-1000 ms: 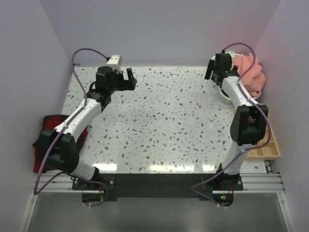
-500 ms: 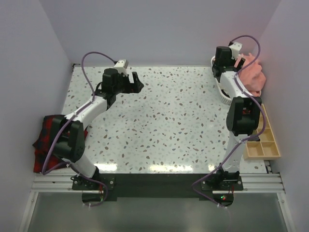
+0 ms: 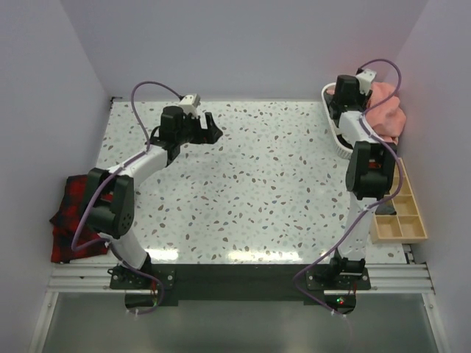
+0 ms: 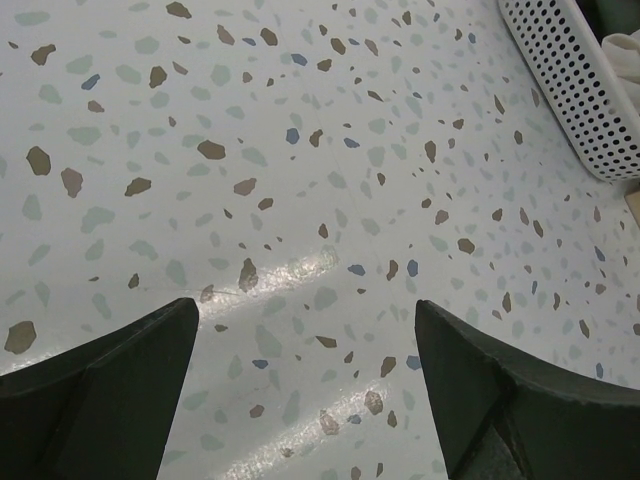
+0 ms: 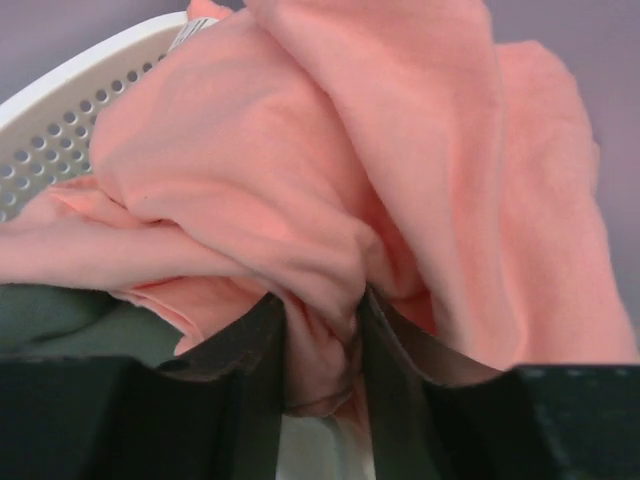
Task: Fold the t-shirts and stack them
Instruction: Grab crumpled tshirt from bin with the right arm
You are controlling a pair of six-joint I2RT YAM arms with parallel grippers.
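Right gripper [image 5: 322, 365] is closed narrowly on a soft fold of the crumpled, plain salmon-pink t-shirt [image 5: 300, 170], heaped in the white perforated basket [image 5: 60, 130] at the far right corner of the table [image 3: 257, 191]. Left gripper [image 4: 305, 390] hangs wide open, holding nothing, over bare speckled surface.

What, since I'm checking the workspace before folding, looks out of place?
The plaid cloth lies crumpled at the table's left edge, apparently partly overhanging it. The pink t-shirt bulges out of the white basket, unfolded.
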